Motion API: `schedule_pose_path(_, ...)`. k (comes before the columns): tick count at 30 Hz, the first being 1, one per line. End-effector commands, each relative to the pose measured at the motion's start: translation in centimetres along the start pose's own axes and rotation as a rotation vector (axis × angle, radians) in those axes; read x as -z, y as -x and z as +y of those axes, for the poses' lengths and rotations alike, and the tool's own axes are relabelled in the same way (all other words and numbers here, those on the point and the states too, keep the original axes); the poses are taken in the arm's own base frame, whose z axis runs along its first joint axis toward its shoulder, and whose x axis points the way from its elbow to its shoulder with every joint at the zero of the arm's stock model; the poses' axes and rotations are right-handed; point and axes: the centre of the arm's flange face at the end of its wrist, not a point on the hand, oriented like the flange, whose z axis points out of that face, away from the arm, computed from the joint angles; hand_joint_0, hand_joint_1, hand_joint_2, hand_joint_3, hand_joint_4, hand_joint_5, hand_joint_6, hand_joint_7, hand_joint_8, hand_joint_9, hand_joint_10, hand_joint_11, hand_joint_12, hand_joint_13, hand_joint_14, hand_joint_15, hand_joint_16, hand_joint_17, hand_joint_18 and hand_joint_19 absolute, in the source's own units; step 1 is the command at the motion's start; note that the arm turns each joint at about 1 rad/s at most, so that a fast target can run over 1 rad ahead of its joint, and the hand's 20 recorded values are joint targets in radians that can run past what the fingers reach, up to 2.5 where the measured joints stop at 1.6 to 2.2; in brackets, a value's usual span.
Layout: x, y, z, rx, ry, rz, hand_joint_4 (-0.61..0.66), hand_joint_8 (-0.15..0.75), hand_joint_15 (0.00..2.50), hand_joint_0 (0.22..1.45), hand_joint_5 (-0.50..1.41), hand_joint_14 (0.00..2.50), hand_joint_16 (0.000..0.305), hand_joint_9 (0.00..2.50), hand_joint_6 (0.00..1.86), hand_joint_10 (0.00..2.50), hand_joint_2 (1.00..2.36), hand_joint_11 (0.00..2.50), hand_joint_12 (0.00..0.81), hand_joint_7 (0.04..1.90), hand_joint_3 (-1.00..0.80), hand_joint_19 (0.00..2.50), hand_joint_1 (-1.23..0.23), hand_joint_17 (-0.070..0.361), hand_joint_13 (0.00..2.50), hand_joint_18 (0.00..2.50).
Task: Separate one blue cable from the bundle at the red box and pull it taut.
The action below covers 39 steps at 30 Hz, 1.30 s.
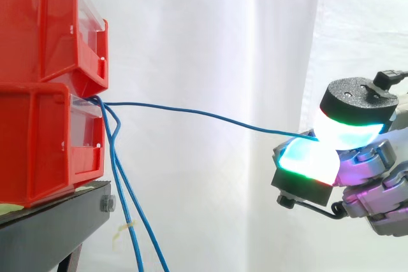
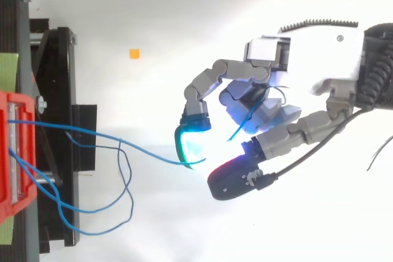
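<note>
- One blue cable (image 1: 204,114) runs from the lower red bin (image 1: 38,144) across to the hand (image 1: 312,160), sagging slightly.
- Glowing fingertips (image 1: 347,128) pinch it between them.
- Side view: other cables (image 1: 123,183) hang past the black stand (image 1: 57,218); top view: the pinched cable's loose end (image 2: 242,123) curls inside the hand.

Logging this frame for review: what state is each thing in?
robot hand: shut, pinching the separated blue cable.
separated blue cable: runs from red bins to robot hand, slightly sagging.
other blue cables: hanging loose below the bins.
red bins: stacked on the black stand.
</note>
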Motion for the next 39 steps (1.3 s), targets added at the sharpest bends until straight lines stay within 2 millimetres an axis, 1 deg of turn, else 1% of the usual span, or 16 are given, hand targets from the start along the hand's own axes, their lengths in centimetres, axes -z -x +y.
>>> schedule_pose_path(1, -0.02, -0.01, -0.01, 0.025, 0.001, -0.001, -0.17, 0.243, 1.10, 0.56, -0.03, 2.50, 0.065, 0.82, 0.90, 2.50, 1.32, 1.75, 0.461, 1.11, 0.06, 1.09, -0.88, 0.145, 1.01, 1.42)
schedule_pose_path(3, -0.02, -0.01, -0.01, 0.032, 0.001, -0.001, -0.17, 0.243, 1.10, 0.55, -0.03, 2.50, 0.065, 0.82, 0.90, 2.50, 1.34, 1.72, 0.454, 1.12, 0.06, 1.07, -0.87, 0.146, 1.01, 1.42)
schedule_pose_path(7, 0.00, -0.01, -0.08, 0.038, 0.000, -0.001, -0.17, 0.244, 1.11, 0.55, -0.03, 2.50, 0.065, 0.82, 0.90, 2.50, 1.35, 1.74, 0.454, 1.12, 0.05, 1.08, -0.87, 0.146, 1.01, 1.42)
schedule_pose_path(9, 0.00, 0.00, 0.10, 0.037, 0.004, -0.002, -0.17, 0.243, 1.11, 0.55, -0.03, 2.50, 0.065, 0.82, 0.90, 2.50, 1.35, 1.70, 0.455, 1.12, 0.05, 1.08, -0.87, 0.146, 1.01, 1.42)
schedule_pose_path(10, -0.01, -0.01, -0.07, 0.038, 0.001, -0.001, -0.16, 0.246, 1.10, 0.55, -0.03, 2.50, 0.065, 0.82, 0.90, 2.50, 1.35, 1.74, 0.455, 1.12, 0.06, 1.07, -0.87, 0.147, 1.01, 1.42)
schedule_pose_path(13, 0.00, -0.01, -0.08, 0.038, 0.000, -0.001, -0.17, 0.238, 1.11, 0.55, -0.03, 2.50, 0.065, 0.83, 0.90, 2.50, 1.38, 1.73, 0.457, 1.12, 0.05, 1.06, -0.86, 0.147, 1.02, 1.43)
schedule_pose_path(14, -0.01, -0.01, -0.07, 0.038, 0.001, -0.001, -0.17, 0.240, 1.14, 0.55, -0.03, 2.50, 0.066, 0.83, 0.90, 2.50, 1.38, 1.76, 0.455, 1.12, 0.05, 1.07, -0.86, 0.148, 1.02, 1.43)
schedule_pose_path(21, 0.00, 0.00, 0.10, 0.037, 0.004, -0.002, -0.17, 0.245, 1.12, 0.55, -0.03, 2.50, 0.064, 0.83, 0.90, 2.50, 1.36, 1.78, 0.448, 1.11, 0.06, 1.12, -0.87, 0.145, 1.02, 1.42)
schedule_pose_path(25, -0.04, -0.01, 0.01, 0.037, 0.003, -0.001, -0.16, 0.236, 1.13, 0.55, -0.03, 2.50, 0.065, 0.83, 0.90, 2.50, 1.35, 1.74, 0.441, 1.12, 0.06, 1.13, -0.87, 0.146, 1.04, 1.42)
schedule_pose_path(27, 0.00, -0.01, -0.08, 0.038, 0.000, -0.001, -0.16, 0.237, 1.11, 0.54, -0.03, 2.50, 0.065, 0.85, 0.89, 2.50, 1.40, 1.76, 0.444, 1.13, 0.05, 1.14, -0.87, 0.146, 1.05, 1.42)
schedule_pose_path(28, 0.02, 0.00, 0.03, 0.037, 0.003, -0.001, -0.16, 0.231, 1.12, 0.55, -0.03, 2.50, 0.064, 0.86, 0.89, 2.50, 1.39, 1.76, 0.437, 1.13, 0.06, 1.14, -0.86, 0.144, 1.05, 1.43)
schedule_pose_path(33, -0.01, -0.01, -0.07, 0.038, 0.001, -0.001, -0.17, 0.228, 1.14, 0.51, -0.02, 2.50, 0.067, 0.90, 0.89, 2.50, 1.56, 1.78, 0.443, 1.14, 0.02, 1.11, -0.82, 0.151, 1.08, 1.45)
schedule_pose_path(34, -0.04, -0.01, 0.01, 0.037, 0.003, -0.001, -0.17, 0.227, 1.14, 0.51, -0.02, 2.50, 0.067, 0.90, 0.89, 2.50, 1.57, 1.75, 0.443, 1.14, 0.01, 1.11, -0.81, 0.150, 1.08, 1.46)
schedule_pose_path(39, -0.01, -0.01, -0.07, 0.038, 0.001, -0.001, -0.16, 0.237, 1.13, 0.50, -0.02, 2.50, 0.067, 0.91, 0.89, 2.50, 1.60, 1.77, 0.445, 1.14, 0.00, 1.09, -0.80, 0.151, 1.09, 1.47)
